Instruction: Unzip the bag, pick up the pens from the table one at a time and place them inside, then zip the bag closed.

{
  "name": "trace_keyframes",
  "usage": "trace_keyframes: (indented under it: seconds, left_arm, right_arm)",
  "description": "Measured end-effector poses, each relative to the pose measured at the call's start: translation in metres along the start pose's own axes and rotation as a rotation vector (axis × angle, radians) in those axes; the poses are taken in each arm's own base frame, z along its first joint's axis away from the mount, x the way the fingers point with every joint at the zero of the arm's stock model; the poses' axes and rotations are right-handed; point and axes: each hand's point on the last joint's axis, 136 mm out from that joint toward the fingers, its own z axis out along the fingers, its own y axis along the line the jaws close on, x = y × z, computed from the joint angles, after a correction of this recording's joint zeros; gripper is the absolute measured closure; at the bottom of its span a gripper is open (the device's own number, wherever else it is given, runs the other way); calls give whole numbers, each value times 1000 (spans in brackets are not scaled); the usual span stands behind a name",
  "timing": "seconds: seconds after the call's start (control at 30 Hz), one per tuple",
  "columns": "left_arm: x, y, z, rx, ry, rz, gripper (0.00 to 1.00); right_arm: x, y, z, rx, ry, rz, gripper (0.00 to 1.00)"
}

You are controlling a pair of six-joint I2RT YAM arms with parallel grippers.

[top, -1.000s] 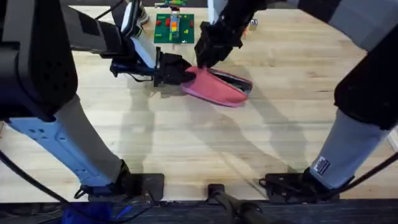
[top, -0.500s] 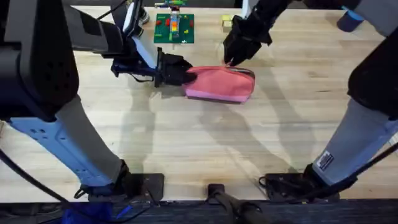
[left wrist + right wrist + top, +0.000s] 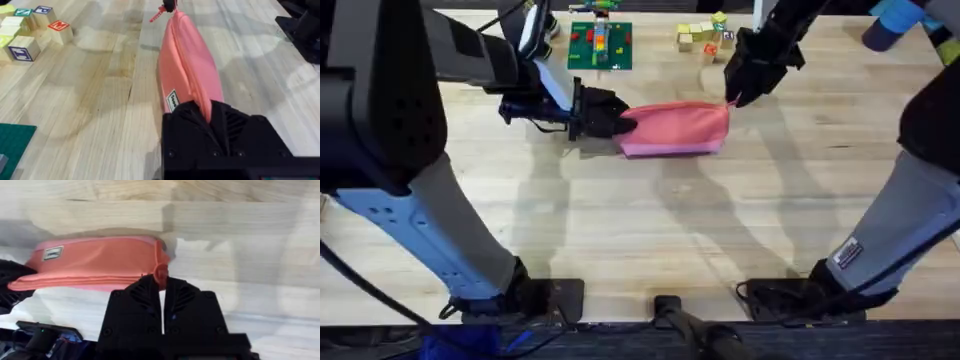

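The bag (image 3: 675, 130) is lying on the desk (image 3: 650, 230) toward the far middle, its long axis running left to right across the overhead view, its zipper seam lying along the far top edge. It is stretched out straight between my two hands.

My left hand (image 3: 610, 118) is clenching the bag's left end; in the left wrist view the pink fabric is disappearing between my black fingers (image 3: 235, 132), and the bag (image 3: 187, 70) is pointing straight away from that hand, with a small white label (image 3: 172, 100) on its side.

My right hand (image 3: 738, 90) is sitting at the bag's right end, on the far corner. In the right wrist view my two fingers (image 3: 145, 297) are pressed nearly together with only a thin gap, and the small red-orange zipper pull (image 3: 160, 273) is sitting right at their tips. They are looking pinched on it, with the bag (image 3: 95, 262) stretching away sideways from there.

Beyond the bag, a green baseplate (image 3: 600, 45) is lying near the desk's far edge, and some lettered wooden blocks (image 3: 702, 34) are sitting to its right, well apart from the bag
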Motion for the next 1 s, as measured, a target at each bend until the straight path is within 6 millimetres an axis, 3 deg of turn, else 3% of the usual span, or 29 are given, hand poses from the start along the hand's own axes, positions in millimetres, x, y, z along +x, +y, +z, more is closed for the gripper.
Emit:
trace_keyframes:
  seconds: [0.23,0.57,0.67,0.77,0.87,1.0]
  left_arm:
    - [0,0,1,2,-1,4,958]
    - [0,-2,4,12,3,2,958]
    - [0,-3,4,13,3,1,959]
    - [0,-3,4,13,3,2,959]
    - [1,-2,2,7,6,1,959]
    - [2,3,-5,-16,4,-6,959]
  right_arm:
    - [3,-4,2,0,17,52,968]
    - [14,-29,53,-32,90,228,968]
    - [17,-45,57,-50,112,297,968]
    - [16,-47,55,-94,118,319,966]
    - [15,-52,55,-78,110,277,739]
    - [9,-57,49,-65,79,220,169]
